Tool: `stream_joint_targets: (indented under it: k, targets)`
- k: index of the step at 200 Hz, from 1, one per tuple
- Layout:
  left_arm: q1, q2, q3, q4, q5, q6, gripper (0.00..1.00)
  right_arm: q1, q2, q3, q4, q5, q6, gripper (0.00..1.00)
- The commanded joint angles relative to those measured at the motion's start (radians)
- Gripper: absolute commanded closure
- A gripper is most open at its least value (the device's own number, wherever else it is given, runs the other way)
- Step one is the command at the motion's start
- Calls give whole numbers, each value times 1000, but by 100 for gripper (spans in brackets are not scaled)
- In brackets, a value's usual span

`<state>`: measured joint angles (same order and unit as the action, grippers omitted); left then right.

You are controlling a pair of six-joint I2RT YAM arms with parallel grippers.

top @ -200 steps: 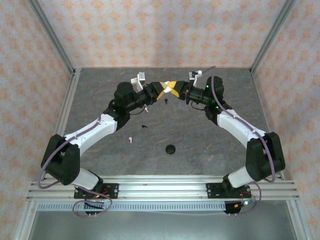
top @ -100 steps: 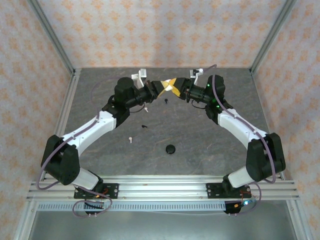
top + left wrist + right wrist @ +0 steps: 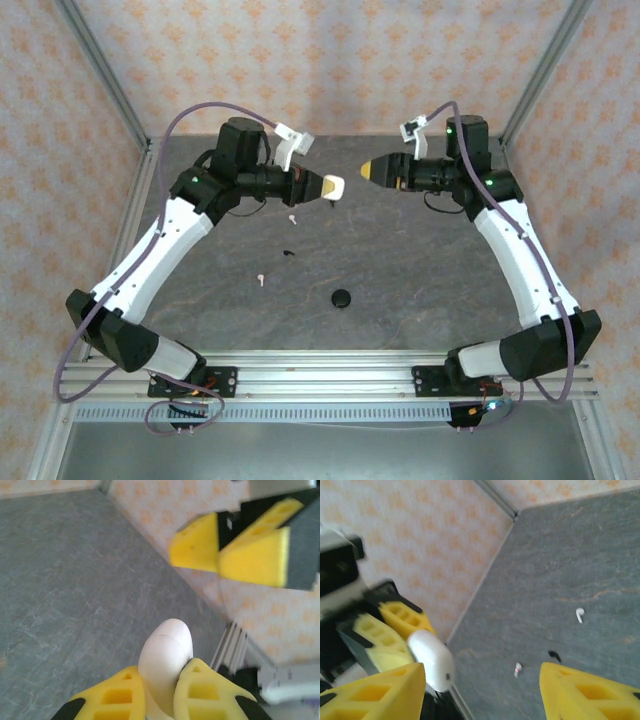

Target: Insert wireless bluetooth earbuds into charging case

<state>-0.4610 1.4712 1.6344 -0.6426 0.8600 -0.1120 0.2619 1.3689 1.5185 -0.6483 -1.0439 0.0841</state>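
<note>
We have left gripper point(image 3: 160, 680) clamped on the case point(image 3: 167, 647), airborne; right gripper point(image 3: 370, 172) wide, empty. Earbuds point(image 3: 291, 217) on table point(image 3: 420, 280) below, on the left arm's side. Case lid looks shut, but it's blurry.

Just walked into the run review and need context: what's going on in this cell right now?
The left claw is shut on a white charging case, held in the air above the table. The right claw faces it, open and empty, with a gap between the two. A white earbud, a black earbud and a second white earbud lie loose on the table, near a round black object. Neither claw holds an earbud.
</note>
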Motion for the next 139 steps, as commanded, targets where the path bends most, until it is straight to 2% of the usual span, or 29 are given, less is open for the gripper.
stream_joint_targets:
  k: [1, 18, 49, 100, 139]
  targets:
    - [5, 46, 60, -296, 137, 325, 97, 69, 19, 46, -273, 19, -321, 37]
    - [5, 67, 88, -363, 160, 400, 97, 114, 19, 31, -245, -20, -322, 37]
    - [5, 80, 109, -422, 180, 459, 97, 146, 7, -25, -111, -133, -191, 42]
    - [6, 77, 102, -412, 255, 444, 99, 169, -19, -80, -71, -216, -156, 45]
    - [9, 70, 98, -407, 292, 422, 99, 182, -26, -130, -46, -232, -162, 46]
